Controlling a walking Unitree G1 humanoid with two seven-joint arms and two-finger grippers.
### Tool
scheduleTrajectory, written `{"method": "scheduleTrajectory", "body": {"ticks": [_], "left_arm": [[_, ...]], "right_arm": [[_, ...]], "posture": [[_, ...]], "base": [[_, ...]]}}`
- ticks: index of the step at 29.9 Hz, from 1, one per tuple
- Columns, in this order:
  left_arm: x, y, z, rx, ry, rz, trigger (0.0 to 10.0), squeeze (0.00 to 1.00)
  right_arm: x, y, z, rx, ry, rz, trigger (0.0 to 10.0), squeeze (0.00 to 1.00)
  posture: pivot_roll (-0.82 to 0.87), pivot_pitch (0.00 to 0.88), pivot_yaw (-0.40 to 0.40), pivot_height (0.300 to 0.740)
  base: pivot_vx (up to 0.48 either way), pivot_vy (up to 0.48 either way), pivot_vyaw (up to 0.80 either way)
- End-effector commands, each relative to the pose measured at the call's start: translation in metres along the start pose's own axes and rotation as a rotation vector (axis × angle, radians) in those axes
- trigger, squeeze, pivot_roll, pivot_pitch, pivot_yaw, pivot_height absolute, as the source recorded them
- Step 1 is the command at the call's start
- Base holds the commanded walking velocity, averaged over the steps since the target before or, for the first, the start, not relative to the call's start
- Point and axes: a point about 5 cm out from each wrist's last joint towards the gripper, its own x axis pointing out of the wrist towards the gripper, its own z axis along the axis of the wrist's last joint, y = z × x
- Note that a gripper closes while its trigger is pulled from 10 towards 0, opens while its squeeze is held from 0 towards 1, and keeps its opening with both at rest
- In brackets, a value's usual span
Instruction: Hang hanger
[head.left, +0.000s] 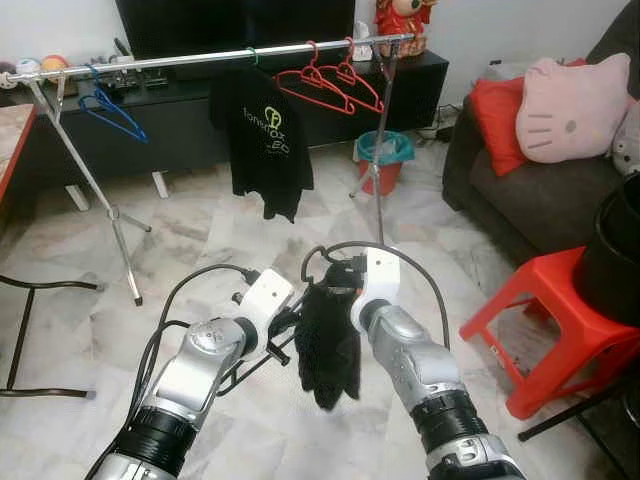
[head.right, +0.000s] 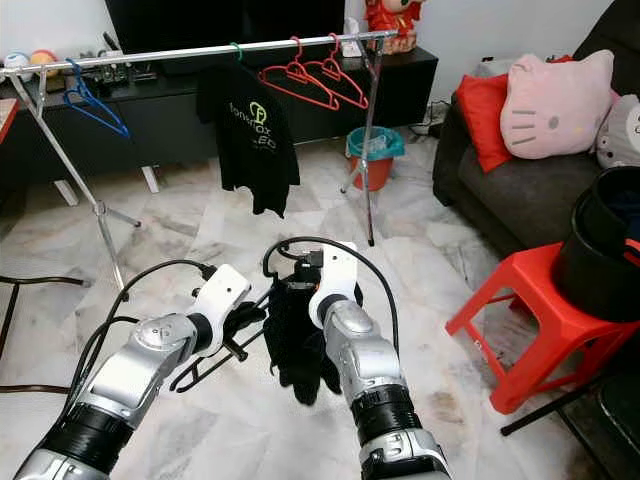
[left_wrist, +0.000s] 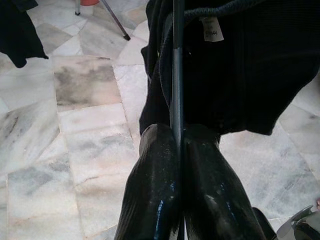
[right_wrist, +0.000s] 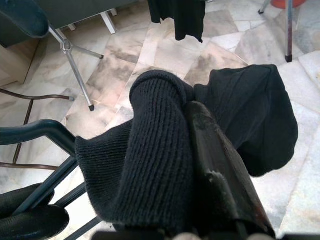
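Dark hanger (left_wrist: 176, 75) with black knitted garment (head.left: 327, 345) draped on it, held low at centre frame, above the marble floor (head.left: 200, 240) and well short of the rail. Thin hanger bar seen edge-on in the left wrist view, pinched between the two pads of the left gripper (left_wrist: 181, 150), fingers closed together on it. Right gripper (right_wrist: 200, 130) buried in the knit; one black finger (right_wrist: 215, 165) lying over the fabric, apparently clamped on the garment, though the second finger is hidden. Silver arms converging from lower left and lower right.

Farther out, across the upper frame: clothes rail (head.left: 200, 57) on splayed legs, carrying a blue hanger (head.left: 110, 110) at upper left, a black printed T-shirt (head.left: 262, 130) at upper centre, and red hangers (head.left: 330, 82) to its right. Red stool (head.left: 545, 325) and sofa with pink cushion (head.left: 570, 105) along the right edge.

Risks, as judged: garment sliding off the bar during the lift, owing to loose bunching on one side; bar twisting in the narrow pinch; hook, hidden here, missing the rail or snagging the red hangers.
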Motion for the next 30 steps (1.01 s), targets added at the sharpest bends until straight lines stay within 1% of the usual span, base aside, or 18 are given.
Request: {"method": "scheduleTrajectory", "body": {"ticks": [1, 5, 6, 7, 8, 9, 14, 22, 25, 27, 30], "left_arm": [[-0.003, 0.000, 0.012, 0.024, -0.064, -0.001, 10.0, 0.00], [-0.003, 0.000, 0.012, 0.024, -0.064, -0.002, 10.0, 0.00], [-0.002, 0.001, 0.021, 0.003, -0.114, 0.010, 10.0, 0.00], [-0.001, 0.001, 0.031, -0.024, -0.177, 0.025, 10.0, 0.00], [-0.001, 0.001, 0.031, -0.024, -0.177, 0.025, 10.0, 0.00], [0.000, 0.001, 0.033, -0.029, -0.191, 0.028, 10.0, 0.00], [-0.001, 0.000, 0.036, -0.026, -0.211, 0.022, 10.0, 0.00], [0.000, 0.001, 0.036, -0.027, -0.220, 0.042, 10.0, 0.00], [0.000, 0.000, 0.037, -0.027, -0.230, 0.029, 10.0, 0.00], [0.000, -0.003, 0.037, -0.019, -0.232, 0.003, 10.0, 0.00], [0.000, -0.005, 0.035, -0.014, -0.230, -0.009, 10.0, 0.00]], "right_arm": [[0.001, 0.010, 0.007, 0.006, -0.014, 0.030, 10.0, 0.00], [0.001, 0.010, 0.007, 0.006, -0.014, 0.030, 10.0, 0.00], [-0.001, 0.024, -0.004, -0.009, 0.043, 0.118, 10.0, 0.00], [-0.006, 0.043, -0.017, -0.019, 0.119, 0.234, 10.0, 0.00], [-0.006, 0.043, -0.017, -0.019, 0.119, 0.234, 10.0, 0.00], [-0.007, 0.047, -0.021, -0.025, 0.135, 0.255, 10.0, 0.00], [-0.007, 0.046, -0.022, -0.029, 0.134, 0.247, 10.0, 0.00], [-0.008, 0.039, -0.019, -0.057, 0.128, 0.230, 10.0, 0.00], [-0.007, 0.034, -0.014, -0.092, 0.082, 0.202, 10.0, 0.00], [-0.006, 0.028, -0.005, -0.136, 0.028, 0.170, 10.0, 0.00], [-0.006, 0.027, 0.002, -0.137, 0.010, 0.189, 10.0, 0.00]], "posture": [[0.05, 0.000, -0.028, 0.740], [0.05, 0.000, -0.028, 0.740], [0.05, 0.000, -0.027, 0.740], [0.04, 0.000, -0.026, 0.740], [0.04, 0.000, -0.026, 0.740], [0.04, 0.000, -0.026, 0.740], [0.05, 0.000, -0.028, 0.740], [0.05, 0.000, -0.028, 0.740], [0.05, 0.000, -0.029, 0.740], [0.04, 0.000, -0.028, 0.740], [0.04, 0.000, -0.028, 0.740]], "base": [[0.000, 0.000, 0.00], [0.000, 0.000, 0.00], [0.000, 0.000, 0.00], [0.000, 0.000, 0.00], [0.000, 0.000, 0.00], [0.000, 0.000, 0.00], [0.000, 0.000, 0.00], [0.000, 0.000, 0.00], [0.000, 0.000, 0.00], [0.000, 0.000, 0.00], [0.000, 0.000, 0.00]]}}
